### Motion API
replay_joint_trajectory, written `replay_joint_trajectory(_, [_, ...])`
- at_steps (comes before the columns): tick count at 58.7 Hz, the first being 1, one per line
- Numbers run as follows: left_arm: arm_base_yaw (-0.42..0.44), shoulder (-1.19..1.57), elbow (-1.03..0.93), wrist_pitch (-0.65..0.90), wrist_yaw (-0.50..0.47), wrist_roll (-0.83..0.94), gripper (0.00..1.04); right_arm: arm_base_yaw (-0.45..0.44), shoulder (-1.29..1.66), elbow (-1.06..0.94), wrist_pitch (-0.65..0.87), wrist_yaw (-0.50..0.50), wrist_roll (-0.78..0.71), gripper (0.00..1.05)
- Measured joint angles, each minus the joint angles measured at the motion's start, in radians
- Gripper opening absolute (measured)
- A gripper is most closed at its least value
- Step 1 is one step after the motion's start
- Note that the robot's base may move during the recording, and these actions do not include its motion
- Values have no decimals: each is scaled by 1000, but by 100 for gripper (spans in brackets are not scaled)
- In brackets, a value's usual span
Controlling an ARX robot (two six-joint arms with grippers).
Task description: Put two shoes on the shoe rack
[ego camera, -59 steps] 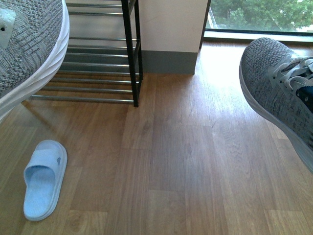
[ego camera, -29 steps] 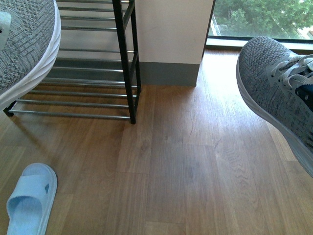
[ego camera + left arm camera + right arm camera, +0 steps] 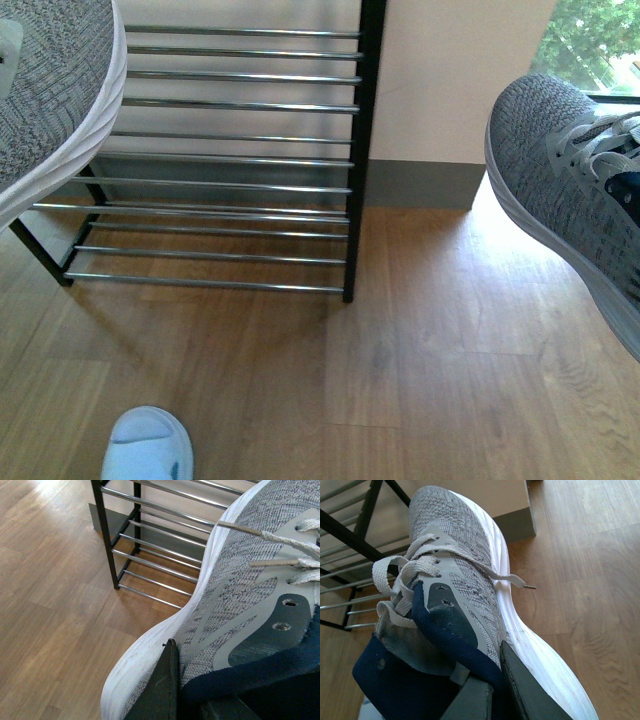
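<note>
Both shoes are held up off the floor. The left grey knit sneaker (image 3: 50,90) fills the front view's top left corner, just in front of the shoe rack (image 3: 230,180). My left gripper (image 3: 200,700) is shut on its navy collar, one dark finger (image 3: 164,685) pressed against the outer side of the sneaker (image 3: 240,605). The right sneaker (image 3: 570,190) hangs at the right edge, to the right of the rack. My right gripper (image 3: 492,680) is shut on the collar of this sneaker (image 3: 465,570). The rack's chrome bars (image 3: 160,545) and black frame (image 3: 365,535) stand beyond each shoe.
A light blue slipper (image 3: 148,448) lies on the wood floor at the near edge, in front of the rack. A pale wall with a grey skirting (image 3: 420,180) stands right of the rack, and a window (image 3: 590,50) shows at the far right.
The rack has shifted right and toward the middle of the front view and looks nearer. The slipper now shows lower, at the bottom edge. Both sneakers keep their places in the picture.
</note>
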Motion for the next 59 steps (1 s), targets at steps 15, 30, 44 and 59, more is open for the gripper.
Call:
replay_joint_trajectory(15, [4,0,0,0,-15,0,2,4,-2,-1,0,-1,3,1])
replay_joint_trajectory(30, [4,0,0,0,-4,0,2,3,-2,-1,0,2,3,1])
replay_joint_trajectory(44, [4,0,0,0,-4,0,2,2,-2,-1,0,2,3,1])
replay_joint_trajectory(59, [4,0,-2,0,-3,0,2,2,-2,-1,0,3,3,1])
